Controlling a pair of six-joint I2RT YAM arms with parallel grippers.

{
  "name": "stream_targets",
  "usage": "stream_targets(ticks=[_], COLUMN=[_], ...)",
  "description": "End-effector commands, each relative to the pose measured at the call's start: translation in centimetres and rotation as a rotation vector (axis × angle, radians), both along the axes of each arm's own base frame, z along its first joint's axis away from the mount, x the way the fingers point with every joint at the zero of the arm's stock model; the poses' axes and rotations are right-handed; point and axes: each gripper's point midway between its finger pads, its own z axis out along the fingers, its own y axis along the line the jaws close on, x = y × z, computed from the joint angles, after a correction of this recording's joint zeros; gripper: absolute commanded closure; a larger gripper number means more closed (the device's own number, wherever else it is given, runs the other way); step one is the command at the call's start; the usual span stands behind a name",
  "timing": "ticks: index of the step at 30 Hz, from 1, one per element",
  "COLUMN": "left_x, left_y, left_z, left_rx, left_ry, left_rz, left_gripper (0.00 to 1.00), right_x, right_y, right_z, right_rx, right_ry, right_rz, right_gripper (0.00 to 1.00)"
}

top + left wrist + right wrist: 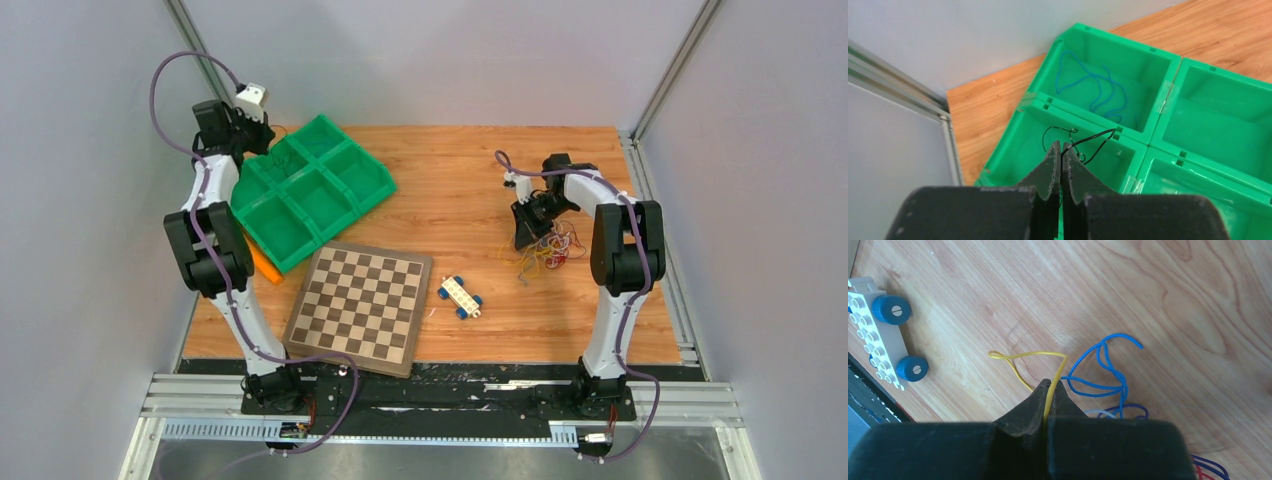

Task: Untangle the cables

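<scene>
Pinching with the right gripper, jaws pressed together on a yellow cable low over the table. From the tips outward: yellow rising, then bending left in a narrow loop toward the toy car, long axis left to right in the wrist view. Just right of the tips, a blue strand in loose loops, then the clump beneath this arm. Well apart at far left, clamped equally tight with the left gripper on a black cable over an edge compartment of the green tray; a sorted blue cable in the neighbouring compartment. Likely next: draw yellow leftward, away from the clump, only the right arm being near.
</scene>
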Motion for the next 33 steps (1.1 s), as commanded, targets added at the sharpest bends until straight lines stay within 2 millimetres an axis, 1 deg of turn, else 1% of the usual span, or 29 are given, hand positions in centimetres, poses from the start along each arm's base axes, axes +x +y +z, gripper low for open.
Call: stream_targets(ticks=[1,6,10,11,12,13,14,15,16,19,21,22,26,28,30,31,33], left_x=[0.7,0.6,0.2,0.2,0.0,-0.1,-0.2,-0.3,-0.4,-0.7,-0.7,-0.7,-1.2,-1.6,-1.9,-2.0,-2.1], left_y=[-0.5,1.2,0.9,0.9,0.9,1.0,1.1,1.3,1.4,1.7,1.8,2.0,2.4,2.7,2.8,2.7,2.2], left_z=[-1.2,-3.1,-4.8,-4.9,-5.1,-5.2,-4.9,-4.7,-4.3,-3.2,-2.5,-2.2,-1.1,-0.7,-0.4,-0.3,-0.1], left_rx=[-0.111,-0.089,-0.121,-0.127,-0.128,-0.126,-0.12,-0.123,-0.121,-0.116,-0.113,-0.111,-0.105,-0.095,-0.08,-0.077,-0.078], left_ry=[0.056,0.089,0.165,0.174,0.184,0.191,0.187,0.19,0.186,0.188,0.186,0.184,0.188,0.187,0.184,0.186,0.182], left_rz=[0.02,0.101,0.099,0.102,0.107,0.111,0.121,0.128,0.133,0.144,0.146,0.15,0.147,0.135,0.115,0.103,0.063], left_gripper=[1.0,1.0,1.0,0.99,0.93,0.89,0.82,0.8,0.74,0.67,0.55,0.48,0.36,0.34,0.34,0.35,0.43], right_x=[-0.5,-0.5,-0.3,-0.3,-0.3,-0.2,-0.2,-0.2,-0.2,-0.1,0.0,0.0,0.1,-0.1,-0.2,-0.3,-0.4], right_y=[0.0,0.0,0.1,0.1,0.2,0.2,0.2,0.2,0.2,0.4,0.4,0.4,0.4,0.4,0.4,0.4,0.5], right_z=[1.0,1.1,1.3,1.3,1.3,1.4,1.4,1.5,1.5,1.5,1.6,1.6,1.7,1.7,1.6,1.5,1.5], right_rx=[-0.003,-0.001,0.004,0.003,0.004,0.005,0.006,0.007,0.009,0.017,0.019,0.02,0.019,0.019,0.02,0.022,0.025], right_ry=[-0.008,-0.011,-0.013,-0.014,-0.014,-0.016,-0.016,-0.018,-0.019,-0.018,-0.02,-0.021,-0.026,-0.025,-0.022,-0.019,-0.017], right_rz=[0.005,0.007,0.007,0.006,0.008,0.008,0.01,0.01,0.011,0.011,0.01,0.011,0.011,0.013,0.013,0.013,0.012], right_gripper=[1.0,1.0,1.0,1.0,1.0,1.0,1.0,1.0,1.0,1.0,1.0,1.0,1.0,1.0,1.0,1.0,1.0])
